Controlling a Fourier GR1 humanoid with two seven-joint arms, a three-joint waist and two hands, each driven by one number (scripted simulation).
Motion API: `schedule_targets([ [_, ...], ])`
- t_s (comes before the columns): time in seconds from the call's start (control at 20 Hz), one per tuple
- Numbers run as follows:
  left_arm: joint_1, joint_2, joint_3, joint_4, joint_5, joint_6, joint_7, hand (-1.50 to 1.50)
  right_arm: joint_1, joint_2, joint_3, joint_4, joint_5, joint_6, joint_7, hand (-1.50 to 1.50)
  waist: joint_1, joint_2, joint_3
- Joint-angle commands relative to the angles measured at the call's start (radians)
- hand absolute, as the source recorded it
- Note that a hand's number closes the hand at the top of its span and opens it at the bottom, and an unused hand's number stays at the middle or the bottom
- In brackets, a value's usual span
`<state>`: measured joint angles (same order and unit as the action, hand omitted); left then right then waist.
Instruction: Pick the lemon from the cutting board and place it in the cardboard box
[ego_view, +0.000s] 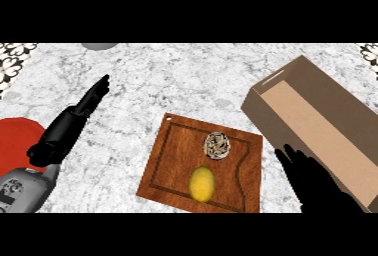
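A yellow lemon (201, 183) lies on the near part of the wooden cutting board (170, 165). An open cardboard box (314, 125) stands to the right of the board, its long side running from the far middle to the near right. My right hand (314, 180) is open, fingers pointing away, between the board's right edge and the box wall; it holds nothing. My left hand (88, 102) is at the left, fingers straight and pointing up-right, well away from the board.
A round brownish patterned object (217, 145) sits on the board just beyond the lemon. A red plate (15, 140) lies at the left edge, partly under my left forearm. A grey round shape (98, 45) shows at the far edge.
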<state>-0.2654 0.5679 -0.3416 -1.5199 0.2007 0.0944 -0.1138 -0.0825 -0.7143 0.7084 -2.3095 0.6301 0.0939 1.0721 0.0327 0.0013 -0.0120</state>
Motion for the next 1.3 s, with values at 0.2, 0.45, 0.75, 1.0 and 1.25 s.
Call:
schedule_targets([
  [0.2,-0.044,-0.023,0.005,0.037,-0.013,-0.004,0.005,0.0,-0.183,0.247,0.133,0.112,0.039,0.188,0.32,-1.5,-0.001,0.004,0.002],
  [0.45,-0.024,-0.013,0.002,0.026,-0.009,-0.024,0.011,0.0,-0.208,0.427,0.207,0.227,0.084,0.214,0.4,-1.5,-0.005,-0.005,0.003],
  [0.75,-0.045,-0.014,0.04,0.048,0.0,-0.02,0.013,0.0,-0.253,0.581,0.211,0.406,0.192,0.257,0.414,-1.5,-0.028,-0.006,0.005],
  [1.0,-0.025,-0.027,0.034,0.054,-0.018,-0.017,-0.001,0.0,-0.267,0.707,0.193,0.495,0.267,0.287,0.415,-1.5,-0.037,-0.007,0.007],
  [1.25,0.013,-0.038,0.014,-0.012,-0.035,-0.002,0.017,0.0,-0.314,0.711,0.153,0.606,0.237,0.289,0.404,-1.5,-0.014,-0.005,0.01],
])
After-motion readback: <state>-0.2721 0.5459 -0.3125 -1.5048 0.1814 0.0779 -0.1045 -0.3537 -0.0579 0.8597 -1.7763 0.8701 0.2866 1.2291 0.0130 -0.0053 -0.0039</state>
